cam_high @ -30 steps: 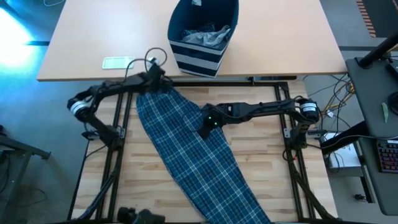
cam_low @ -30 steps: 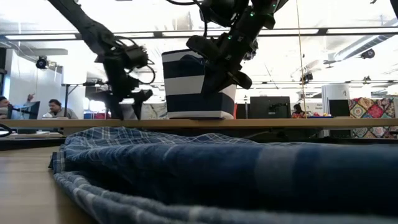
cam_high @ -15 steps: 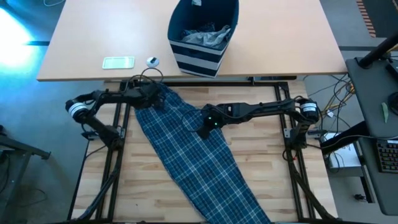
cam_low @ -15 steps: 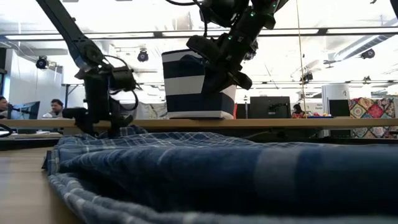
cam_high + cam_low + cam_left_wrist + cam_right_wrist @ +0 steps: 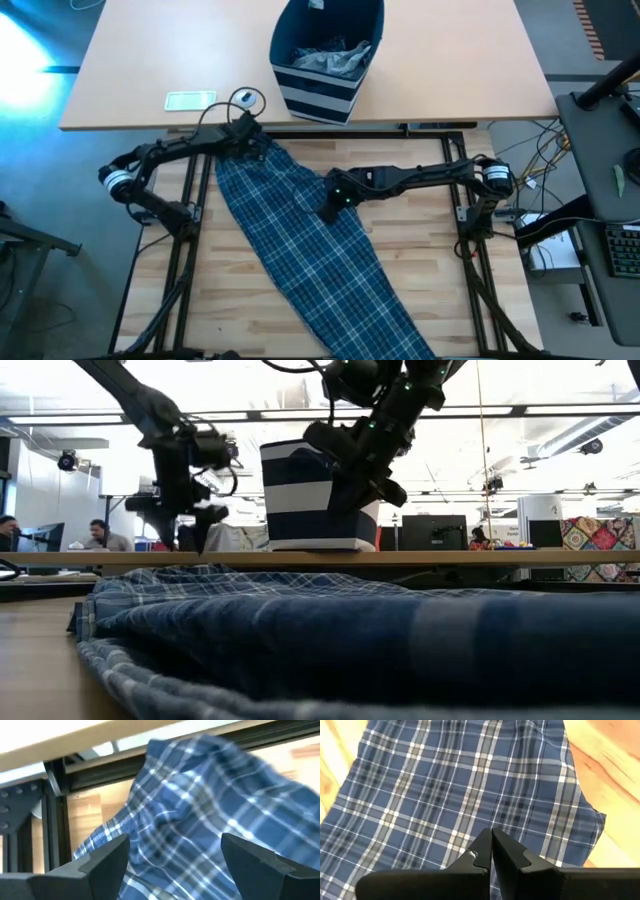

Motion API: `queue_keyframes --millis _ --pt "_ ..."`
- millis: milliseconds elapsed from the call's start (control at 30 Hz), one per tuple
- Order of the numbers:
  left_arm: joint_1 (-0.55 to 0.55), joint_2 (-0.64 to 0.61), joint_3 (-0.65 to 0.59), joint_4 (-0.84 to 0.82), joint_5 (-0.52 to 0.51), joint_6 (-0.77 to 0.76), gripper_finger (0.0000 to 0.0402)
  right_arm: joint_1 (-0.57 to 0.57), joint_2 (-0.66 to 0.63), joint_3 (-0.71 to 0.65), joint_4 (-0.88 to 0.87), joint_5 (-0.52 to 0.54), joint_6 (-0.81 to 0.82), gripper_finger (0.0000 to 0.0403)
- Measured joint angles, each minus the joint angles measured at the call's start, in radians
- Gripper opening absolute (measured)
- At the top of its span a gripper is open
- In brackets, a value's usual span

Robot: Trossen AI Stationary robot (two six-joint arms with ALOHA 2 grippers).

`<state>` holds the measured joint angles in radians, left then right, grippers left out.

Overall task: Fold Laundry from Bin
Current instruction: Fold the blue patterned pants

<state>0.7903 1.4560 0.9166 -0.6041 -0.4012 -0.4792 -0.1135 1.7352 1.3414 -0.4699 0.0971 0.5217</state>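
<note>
Left hand (image 5: 243, 128) is hanging over the far end of the blue-and-white plaid trousers (image 5: 305, 245), its fingers (image 5: 102, 865) spread wide apart with nothing between them. Half a second ago it was lower, down at the cloth's top edge; now it is lifting clear and shifting toward the pale counter (image 5: 130, 70), and the low view shows it raised above the fabric (image 5: 190, 510). The trousers' upper end is lying a little more bunched by the frame rail than a second ago, while the rest is staying put, stretched diagonally across the wooden counter (image 5: 420, 260) toward the near right corner.

Right hand (image 5: 328, 211) is not moving: it is hovering over the middle of the trousers near their right edge, fingers (image 5: 492, 852) pressed together and holding nothing, the arm reaching in flat from the right side.

Navy bin (image 5: 325, 55) with pale stripes is standing on the pale counter beyond the frame, with grey laundry (image 5: 330, 58) crumpled inside it. A small pale card (image 5: 190, 100) is lying to the bin's left.
</note>
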Motion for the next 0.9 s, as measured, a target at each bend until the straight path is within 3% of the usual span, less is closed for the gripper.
queue_keyframes --millis 267,533,733,900 --pt "-0.085 -0.117 -0.056 -0.050 0.088 -0.002 0.0300 -0.014 0.001 -0.041 0.087 -0.001 0.007 0.0009" --pt "-0.303 -0.235 -0.249 -0.042 0.117 -0.151 0.0301 -0.106 0.018 0.031 0.108 -0.031 -0.037 0.0009" --pt "-0.479 -0.289 -0.352 0.033 0.124 -0.218 0.0300 -0.140 0.178 0.194 0.105 -0.127 -0.092 0.0009" --pt "-0.584 -0.304 -0.386 0.032 0.125 -0.255 0.0299 -0.164 0.364 0.391 0.106 -0.129 -0.077 0.0009"
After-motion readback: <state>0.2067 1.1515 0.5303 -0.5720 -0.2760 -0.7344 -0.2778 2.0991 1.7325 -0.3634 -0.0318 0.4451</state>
